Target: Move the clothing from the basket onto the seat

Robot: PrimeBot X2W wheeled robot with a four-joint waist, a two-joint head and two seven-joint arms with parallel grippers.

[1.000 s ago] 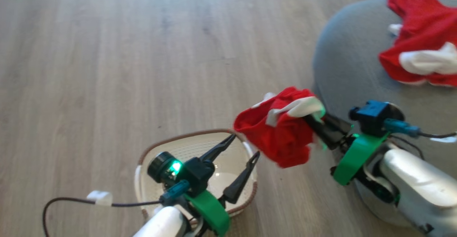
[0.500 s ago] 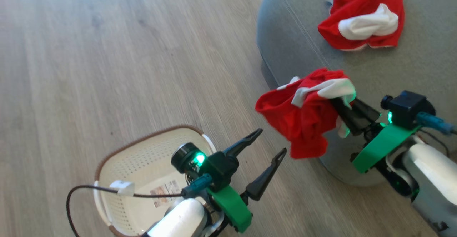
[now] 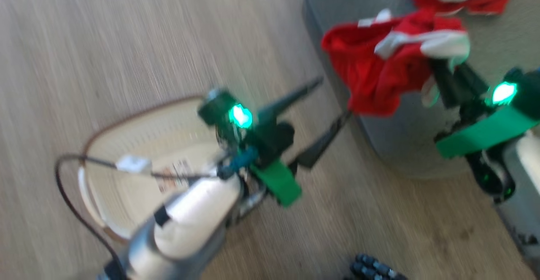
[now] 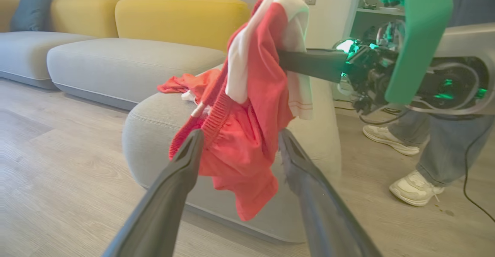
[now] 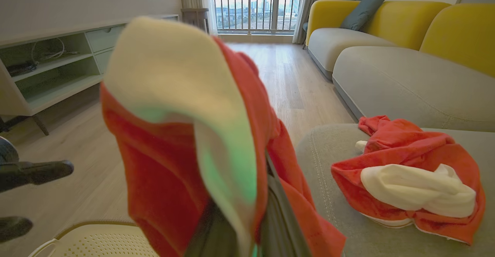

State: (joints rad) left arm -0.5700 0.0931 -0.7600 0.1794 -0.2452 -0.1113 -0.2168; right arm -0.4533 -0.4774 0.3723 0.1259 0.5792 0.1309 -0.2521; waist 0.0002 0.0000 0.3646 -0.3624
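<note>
- Carrying a soft bright red garment with white trim (image 3: 379, 69) over the big grey upholstered seat cushion (image 3: 400, 145), I'd guess so it lands beside the red-and-white piece (image 5: 406, 172) already lying there.
- The right fingers (image 4: 309, 63) are pinched on its top, and the bulk hangs over the seat's rounded edge.
- The left fingers (image 3: 295, 98) are spread wide, holding nothing, near the cream perforated plastic basket (image 3: 139, 136) on the wood floor (image 3: 126, 39). Basket looks emptied.
</note>
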